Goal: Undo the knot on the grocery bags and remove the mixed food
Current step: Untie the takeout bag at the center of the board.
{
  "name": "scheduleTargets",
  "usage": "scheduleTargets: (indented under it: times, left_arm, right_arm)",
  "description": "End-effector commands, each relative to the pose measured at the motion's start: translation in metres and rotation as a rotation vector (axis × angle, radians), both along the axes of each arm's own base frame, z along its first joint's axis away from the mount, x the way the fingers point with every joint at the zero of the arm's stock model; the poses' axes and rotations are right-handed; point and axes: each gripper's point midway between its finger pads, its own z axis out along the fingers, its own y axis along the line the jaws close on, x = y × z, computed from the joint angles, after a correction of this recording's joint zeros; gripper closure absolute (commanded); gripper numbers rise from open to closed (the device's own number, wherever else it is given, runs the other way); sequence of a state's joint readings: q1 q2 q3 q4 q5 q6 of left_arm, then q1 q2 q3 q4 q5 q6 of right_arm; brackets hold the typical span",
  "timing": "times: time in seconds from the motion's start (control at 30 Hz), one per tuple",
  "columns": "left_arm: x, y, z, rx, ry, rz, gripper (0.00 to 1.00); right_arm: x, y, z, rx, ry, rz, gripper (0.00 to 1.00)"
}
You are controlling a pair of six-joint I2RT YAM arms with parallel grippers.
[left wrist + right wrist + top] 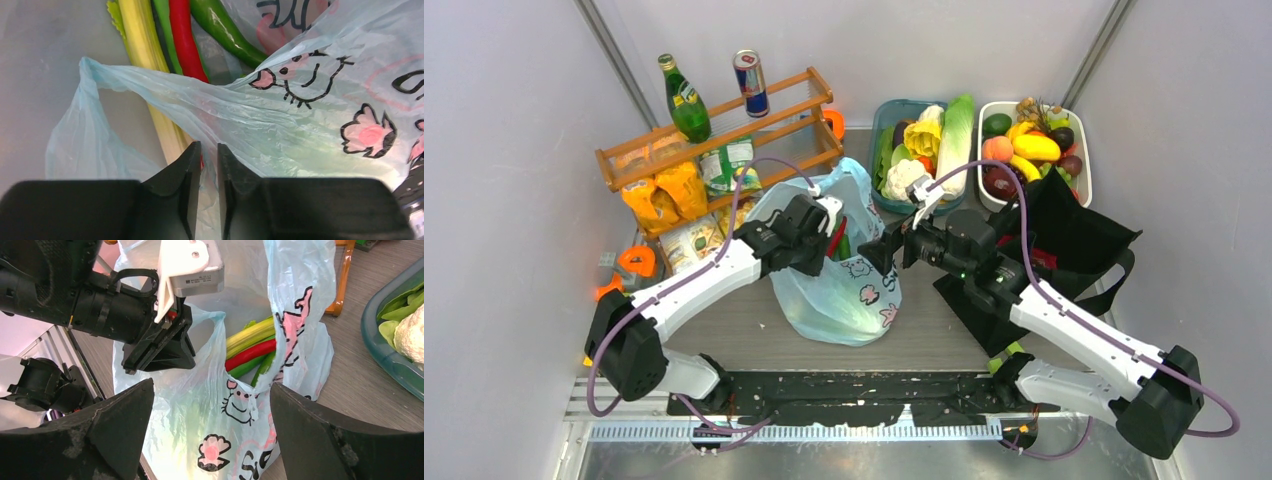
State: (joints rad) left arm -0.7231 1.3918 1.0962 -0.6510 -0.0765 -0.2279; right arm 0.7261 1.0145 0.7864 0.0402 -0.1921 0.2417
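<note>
The left gripper [209,147] hangs over the mouth of the bag [300,130]. Its fingers are almost together, with only a slim gap. Thin film lies at the tips, but I cannot tell whether it is pinched. Just beyond the tips a fold of the bag's rim drapes across a bunch of celery, a red pepper [182,35] and a green pepper [220,25], which lie side by side inside. A slack handle loop [80,125] sags to the tips' left.

The right gripper [211,390] faces it across the bag, its jaws wide apart and holding nothing. Behind the right arm lies the tote [1084,235]. Past both grippers stand a teal tub [876,190] of vegetables and a white tub [1085,170] of fruit. Left of the left gripper is a wooden rack [714,120] carrying a bottle [686,100] and a can [751,83], with crisp packs [669,195] under it.
</note>
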Motion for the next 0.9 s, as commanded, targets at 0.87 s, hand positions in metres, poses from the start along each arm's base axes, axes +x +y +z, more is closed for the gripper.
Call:
scheduleTargets:
  times: [0.87]
  left_arm:
    - [-0.094,-0.006,0.046,-0.484,-0.083,-0.212,1.00]
  right_arm:
    - [0.039,0.062,0.002,0.111,0.132,-0.116,0.44]
